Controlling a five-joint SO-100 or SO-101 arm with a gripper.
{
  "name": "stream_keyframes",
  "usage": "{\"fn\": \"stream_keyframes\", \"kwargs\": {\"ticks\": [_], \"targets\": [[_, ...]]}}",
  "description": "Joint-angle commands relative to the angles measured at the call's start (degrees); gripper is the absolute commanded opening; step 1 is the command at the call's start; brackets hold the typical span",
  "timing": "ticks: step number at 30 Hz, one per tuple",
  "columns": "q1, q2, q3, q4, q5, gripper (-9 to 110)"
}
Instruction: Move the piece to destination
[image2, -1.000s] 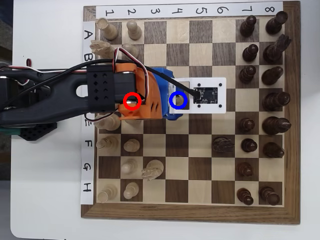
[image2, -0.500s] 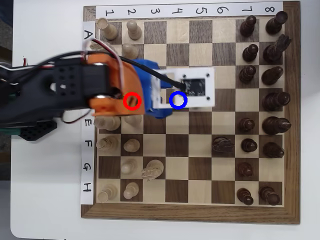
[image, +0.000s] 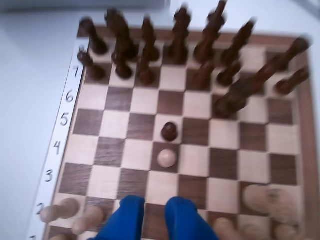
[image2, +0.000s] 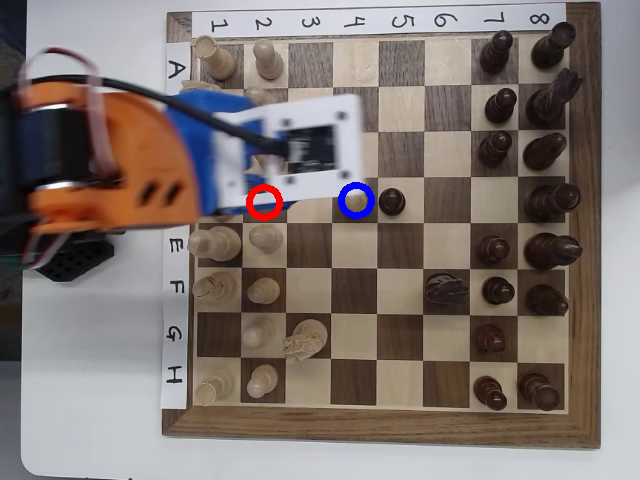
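Pale pawn (image2: 357, 201) standing upright inside the blue ring (image2: 357, 187) on a dark square, just beside a dark brown pawn (image2: 392, 201) one square further along the row; same pair visible in the wrist view, pale pawn (image: 166, 158) below the dark one (image: 170, 131). Looks already delivered — task likely complete or nearly so. Gripper (image: 155, 217) with blue fingers slightly parted and empty, gap narrow, hovering above the board well short of the pawn; in the overhead view, hidden under the white camera plate (image2: 310, 150) near the red ring (image2: 264, 202). Probably a light, rigid wooden piece, smooth and somewhat slippery, easily tipped because of its small base. Best taken at the narrow neck under the round head, pinched squarely from both sides — care needed not to nudge the dark neighbour if regrasped.
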Motion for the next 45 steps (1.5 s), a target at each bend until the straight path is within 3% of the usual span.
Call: {"fn": "stream_keyframes", "kwargs": {"ticks": [1,13,25,34,45], "targets": [[13.4,20.7,-5.1,-5.6,-26.5,0],[47.1,33.7,2.1,-12.3,-66.2,0],[83.3,46.1,21.7,-13.9,-87.6,0],[97.1,58.8,44.5,-15.0,-97.7,0],[96.7,70.0,66.3,-15.3,-96.2,0]]}}
